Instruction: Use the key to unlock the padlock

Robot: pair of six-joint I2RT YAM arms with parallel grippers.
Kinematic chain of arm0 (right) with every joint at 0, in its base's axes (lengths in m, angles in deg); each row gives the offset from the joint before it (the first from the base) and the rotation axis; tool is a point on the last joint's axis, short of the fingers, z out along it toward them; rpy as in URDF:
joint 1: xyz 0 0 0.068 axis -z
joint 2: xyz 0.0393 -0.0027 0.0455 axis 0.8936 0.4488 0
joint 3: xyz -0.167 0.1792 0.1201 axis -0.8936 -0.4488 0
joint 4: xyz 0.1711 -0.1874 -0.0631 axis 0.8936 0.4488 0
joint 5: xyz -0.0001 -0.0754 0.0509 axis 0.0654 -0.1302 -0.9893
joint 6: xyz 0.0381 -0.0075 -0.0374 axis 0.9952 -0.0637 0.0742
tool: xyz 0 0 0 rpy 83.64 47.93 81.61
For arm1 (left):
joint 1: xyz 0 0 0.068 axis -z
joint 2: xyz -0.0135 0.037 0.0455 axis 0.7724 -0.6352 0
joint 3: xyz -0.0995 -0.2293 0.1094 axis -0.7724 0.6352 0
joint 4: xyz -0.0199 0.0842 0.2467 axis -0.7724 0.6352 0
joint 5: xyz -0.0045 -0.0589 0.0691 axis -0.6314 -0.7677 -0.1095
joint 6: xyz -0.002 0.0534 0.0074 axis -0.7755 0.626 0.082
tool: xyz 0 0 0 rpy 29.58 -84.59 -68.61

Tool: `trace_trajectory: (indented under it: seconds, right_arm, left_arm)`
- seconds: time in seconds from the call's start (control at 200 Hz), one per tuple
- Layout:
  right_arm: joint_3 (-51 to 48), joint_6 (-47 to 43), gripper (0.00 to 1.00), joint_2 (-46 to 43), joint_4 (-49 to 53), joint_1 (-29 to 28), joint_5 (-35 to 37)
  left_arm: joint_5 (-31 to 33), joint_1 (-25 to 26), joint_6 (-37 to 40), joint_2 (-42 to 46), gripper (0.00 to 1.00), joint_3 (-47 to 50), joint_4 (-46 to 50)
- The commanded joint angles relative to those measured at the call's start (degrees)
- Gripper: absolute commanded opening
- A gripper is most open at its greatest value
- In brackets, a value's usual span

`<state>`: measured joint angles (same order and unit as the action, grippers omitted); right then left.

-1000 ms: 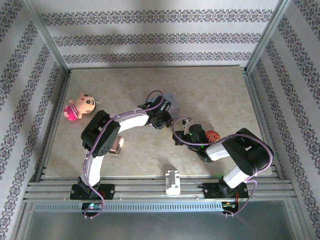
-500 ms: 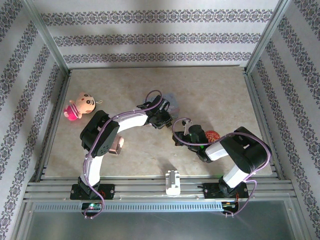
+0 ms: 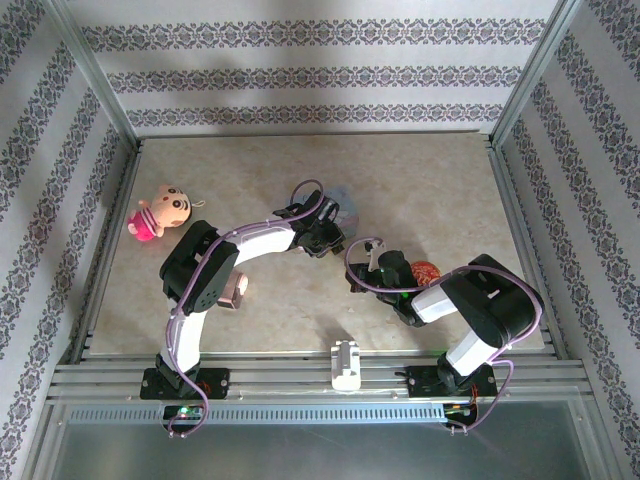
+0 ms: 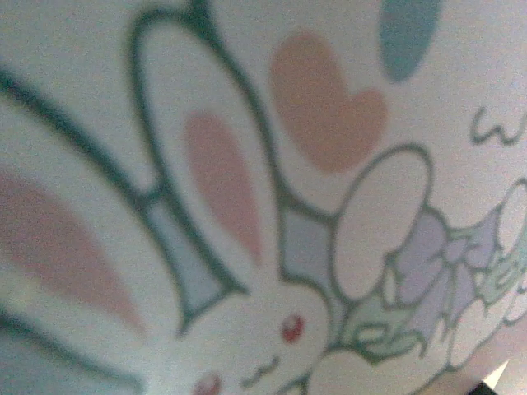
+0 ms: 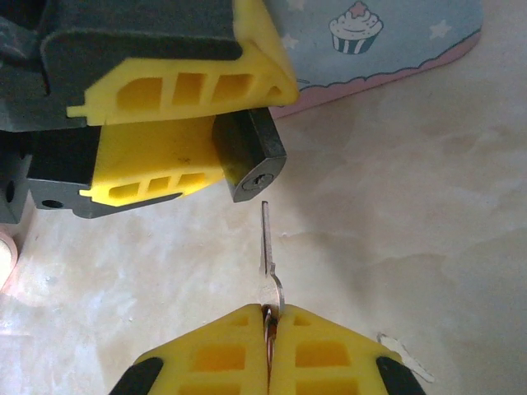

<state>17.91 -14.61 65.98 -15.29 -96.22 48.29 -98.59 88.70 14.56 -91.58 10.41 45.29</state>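
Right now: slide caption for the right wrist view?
Right gripper points the key at the padlock held by the left gripper.

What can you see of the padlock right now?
The padlock is a small dark-grey metal block with rounded corners, clamped between the yellow left fingers. Its shackle is hidden behind them. A pale round keyhole sits on the end face, which points toward the key pinched in the right fingers. The key's tip is just short of that face, not inserted. The blue tin lies behind it.

White-black arms [image 3: 258, 240], purple cables [image 3: 312, 186], yellow ribbed pincer fingers [image 5: 181, 86], seemingly black-backed.
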Motion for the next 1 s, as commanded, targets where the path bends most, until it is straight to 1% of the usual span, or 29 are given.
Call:
trace_trajectory:
  seconds: [0.0,0.405,0.994]
  right_arm:
    - [-0.3,-1.0,0.0,-1.0,-2.1,-0.5,0.9]
    - [1.2,-1.0,0.0,-0.1,-2.2,-0.4,0.2]
    - [0.8,-1.1,0.0,-1.6,-2.0,0.2,0.3]
  left_arm:
    - [-4.1,-1.2,-2.5,0.2,0.1,1.3,-0.2]
    - [-5.1,-1.2,-2.8,-0.3,0.1,1.4,-0.8]
    - [-5.6,-1.3,-2.9,-0.7,0.1,1.5,-0.8]
